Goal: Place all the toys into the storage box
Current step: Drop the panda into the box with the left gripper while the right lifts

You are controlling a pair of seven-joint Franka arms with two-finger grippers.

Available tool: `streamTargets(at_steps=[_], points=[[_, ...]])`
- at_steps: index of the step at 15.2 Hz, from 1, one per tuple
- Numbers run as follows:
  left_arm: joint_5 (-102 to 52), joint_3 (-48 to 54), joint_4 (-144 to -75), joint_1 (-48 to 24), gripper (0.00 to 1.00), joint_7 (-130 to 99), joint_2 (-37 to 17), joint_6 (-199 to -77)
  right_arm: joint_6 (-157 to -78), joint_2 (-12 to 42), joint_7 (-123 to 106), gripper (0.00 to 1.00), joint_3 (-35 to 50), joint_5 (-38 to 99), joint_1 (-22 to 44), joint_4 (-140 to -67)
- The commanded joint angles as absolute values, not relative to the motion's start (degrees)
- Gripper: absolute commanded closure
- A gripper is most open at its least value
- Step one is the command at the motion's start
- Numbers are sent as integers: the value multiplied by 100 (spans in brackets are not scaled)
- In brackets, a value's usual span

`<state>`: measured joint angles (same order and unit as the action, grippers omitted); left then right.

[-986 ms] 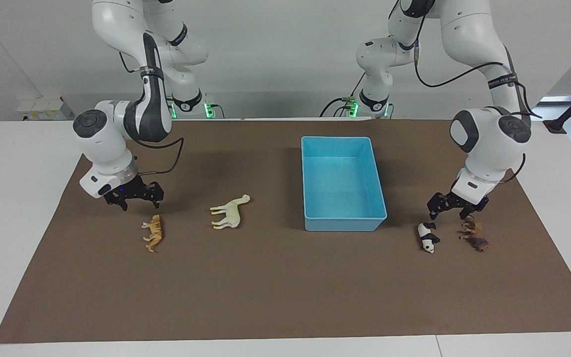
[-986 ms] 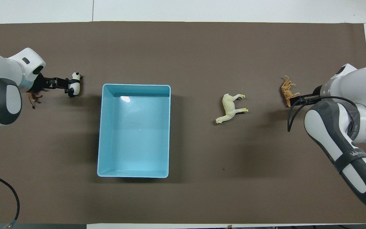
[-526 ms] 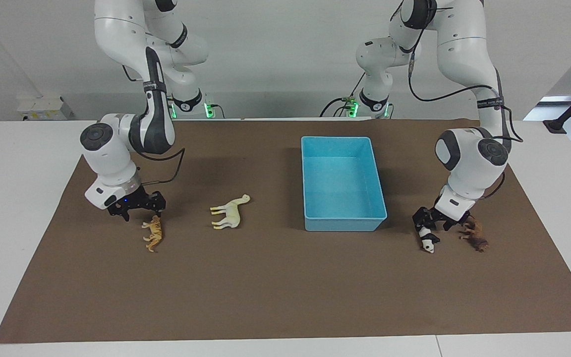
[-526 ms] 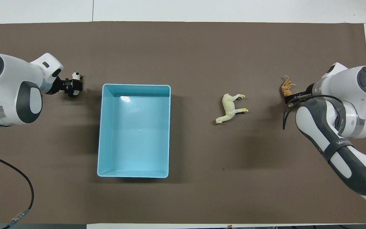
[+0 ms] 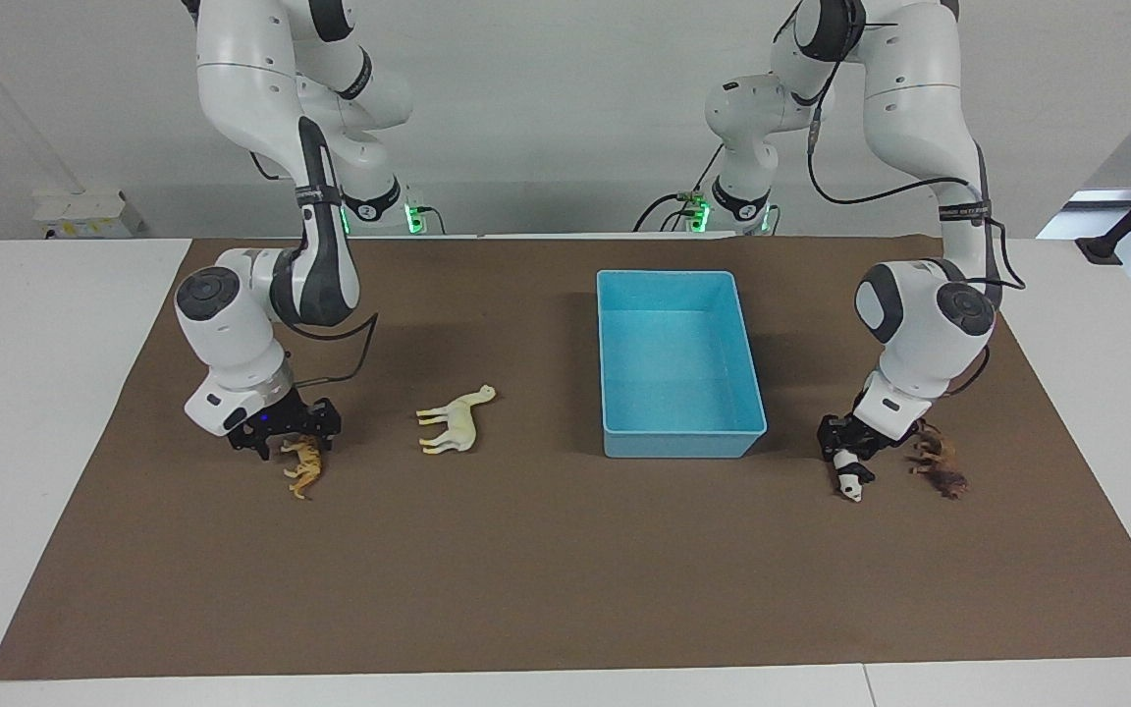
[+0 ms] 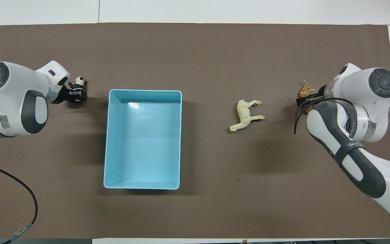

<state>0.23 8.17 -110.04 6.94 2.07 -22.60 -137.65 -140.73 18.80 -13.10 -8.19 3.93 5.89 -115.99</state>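
Observation:
The light blue storage box (image 5: 683,443) (image 6: 109,142) holds no toys. My left gripper (image 5: 848,447) (image 6: 75,96) is low over the black-and-white panda (image 5: 851,482) (image 6: 79,81), open, with a finger on either side of its body. The brown lion (image 5: 940,469) lies beside the panda, toward the left arm's end; the arm hides it in the overhead view. My right gripper (image 5: 293,438) (image 6: 304,101) is open and low over the orange tiger (image 5: 304,471) (image 6: 305,90). The cream llama (image 5: 456,420) (image 6: 245,115) lies on its side between the tiger and the box.
A brown mat (image 5: 546,570) (image 6: 215,51) covers the white table, and everything lies on it. A black cable (image 6: 29,200) loops near the left arm's base.
Both grippers have come down: the left from between the panda and lion onto the panda, the right onto the tiger. No toy has moved.

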Motion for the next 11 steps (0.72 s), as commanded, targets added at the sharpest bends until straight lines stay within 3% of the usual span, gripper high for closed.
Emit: streamTargets(at_steps=[1,3,5,6,7,8,9,11], points=[[-9,782,-11110,607,87,27,-2197,-13747,-14203,2065,-1468,0,-791,729,571,-11479],[-9,782,-10716,598,87,-61,-2223,-13310,-14194,2057,-1468,1,-800,738,571,-11513],[-9,791,-10276,545,87,-245,-2241,-12747,-14203,2057,-1476,10,-800,738,563,-11522],[-9,800,-10092,536,87,-359,-2189,-12431,-14212,2057,-1477,21,-800,738,563,-11549],[-9,826,-9959,527,87,-456,-2119,-12097,-14212,2057,-1477,51,-800,738,571,-11549],[-35,844,-9871,510,87,-561,-1918,-11781,-14221,2057,-1468,87,-800,747,571,-11549],[-61,852,-9801,423,87,-763,-1707,-11447,-14212,2057,-1459,100,-800,738,571,-11540],[-149,914,-9791,317,87,-1132,-1294,-10848,-14186,2057,-1459,100,-800,738,563,-11479]])
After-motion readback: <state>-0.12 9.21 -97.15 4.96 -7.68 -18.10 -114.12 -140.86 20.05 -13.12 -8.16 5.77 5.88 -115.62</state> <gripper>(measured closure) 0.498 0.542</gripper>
